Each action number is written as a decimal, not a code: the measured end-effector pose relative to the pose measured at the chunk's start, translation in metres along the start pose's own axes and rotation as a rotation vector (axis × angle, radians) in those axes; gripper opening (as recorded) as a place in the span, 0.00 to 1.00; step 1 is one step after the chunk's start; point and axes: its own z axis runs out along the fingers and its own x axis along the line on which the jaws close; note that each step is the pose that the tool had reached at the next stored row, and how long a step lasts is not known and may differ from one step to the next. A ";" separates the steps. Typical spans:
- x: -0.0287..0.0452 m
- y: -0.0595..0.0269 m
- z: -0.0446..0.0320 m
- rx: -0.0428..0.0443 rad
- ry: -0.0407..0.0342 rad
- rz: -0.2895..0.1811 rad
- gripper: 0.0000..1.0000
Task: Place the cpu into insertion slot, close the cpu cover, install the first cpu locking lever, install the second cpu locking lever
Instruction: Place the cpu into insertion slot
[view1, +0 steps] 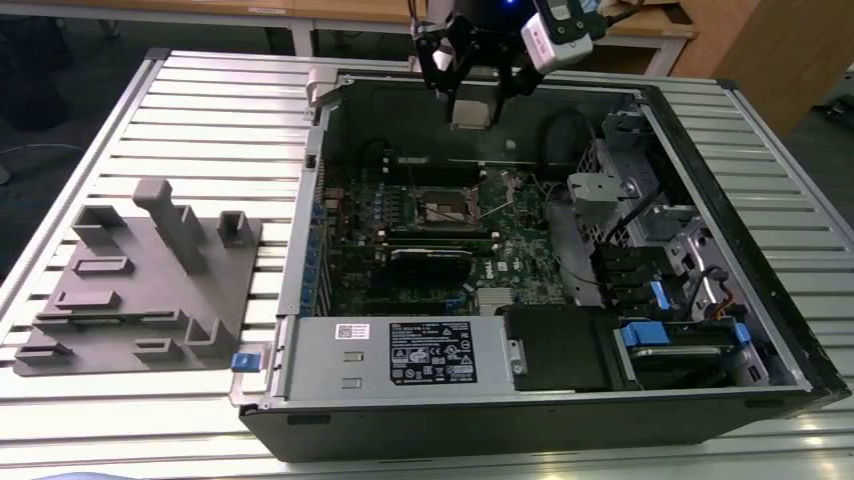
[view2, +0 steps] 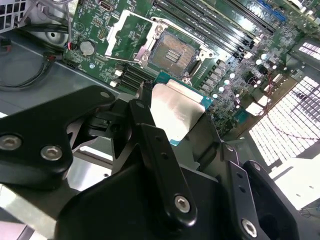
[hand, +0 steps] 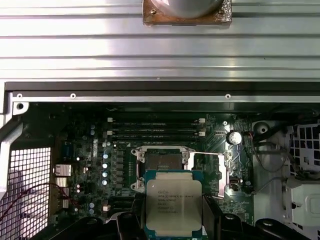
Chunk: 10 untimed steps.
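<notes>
Exterior view: at upper centre, the gripper (view1: 470, 98) pinches the cpu (view1: 470, 114) by its edges, high over the open computer case (view1: 534, 425). The insertion slot (view1: 445, 208) lies bare mid-frame. Placing is in hand, I judge; it calls for squaring the cpu over the slot and keeping it level.

My gripper (hand: 173, 220) clamps the silver-topped cpu (hand: 173, 200) flat, well apart from the bare insertion slot (hand: 161, 161); beside that slot, the cpu cover (view2: 115, 30) stands open.
</notes>
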 end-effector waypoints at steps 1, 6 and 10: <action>0.0001 -0.0001 0.0015 -0.0001 0.0000 0.000 0.54; 0.0007 -0.0009 0.0098 -0.0001 0.0000 0.000 0.54; 0.0012 -0.0015 0.0162 -0.0001 0.0000 0.000 0.54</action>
